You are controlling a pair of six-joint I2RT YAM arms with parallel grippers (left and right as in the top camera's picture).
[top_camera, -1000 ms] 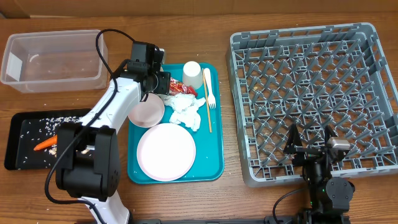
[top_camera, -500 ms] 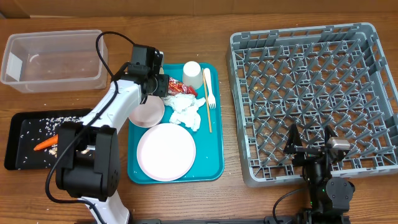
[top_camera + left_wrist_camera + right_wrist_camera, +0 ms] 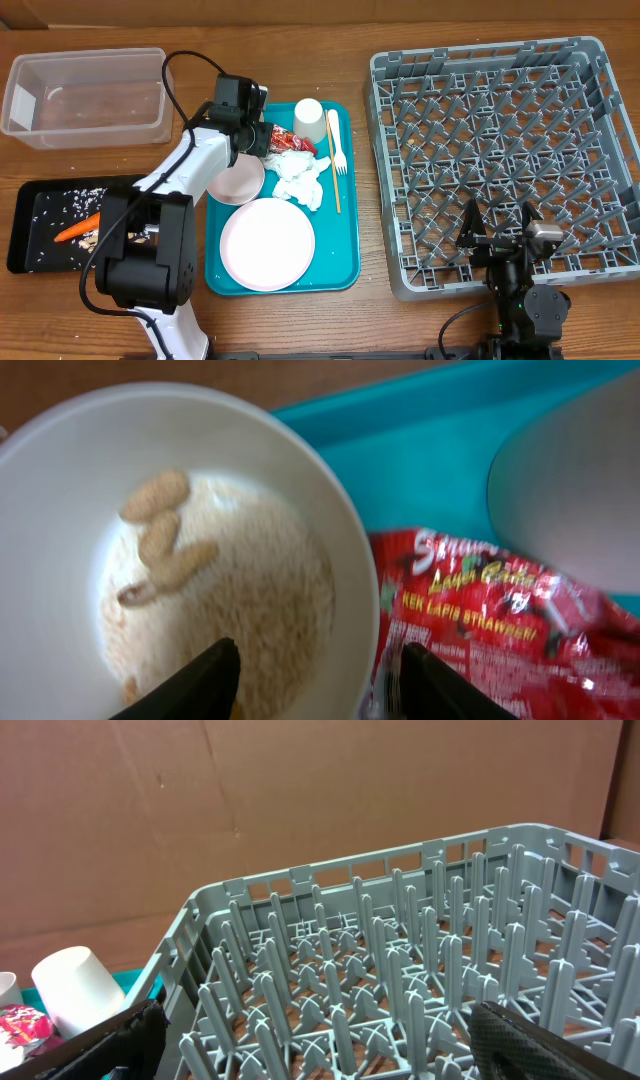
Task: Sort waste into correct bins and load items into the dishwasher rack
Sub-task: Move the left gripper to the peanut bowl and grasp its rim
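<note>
I'm holding the left gripper (image 3: 318, 660) low over the far-left corner of the teal tray (image 3: 420, 450). Its fingers are spread and unclenched, one inside the white bowl (image 3: 60, 560) of peanuts (image 3: 160, 495), the other over the red wrapper (image 3: 470, 610) just right of the rim. I'm resting the right gripper (image 3: 499, 238) wide open at the near edge of the grey dishwasher rack (image 3: 480, 130). The carrot (image 3: 76, 231) is lying in the black tray (image 3: 20, 230), far left.
</note>
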